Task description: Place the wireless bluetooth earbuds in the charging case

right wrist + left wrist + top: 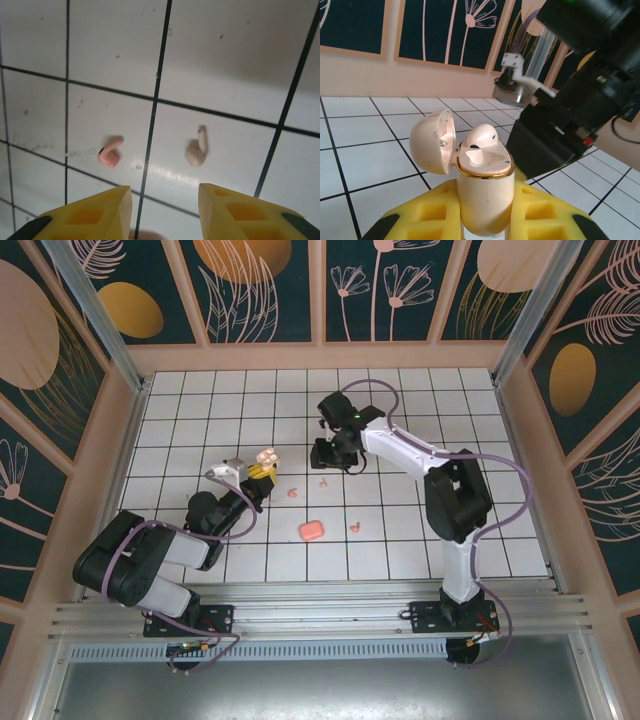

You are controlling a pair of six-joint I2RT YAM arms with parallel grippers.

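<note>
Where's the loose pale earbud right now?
Top view: the pale earbud lies on the tiles mid-table, just on the near side of the right gripper, with a coral earbud on its left.

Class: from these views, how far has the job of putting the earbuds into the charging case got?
Done: one pale earbud sits in the open pale case, clamped by the left gripper. In hand: the right gripper hangs open above the second pale earbud on the table. Left: seating that bud, then one coral earbud beside it and another coral earbud near the coral case.
</note>
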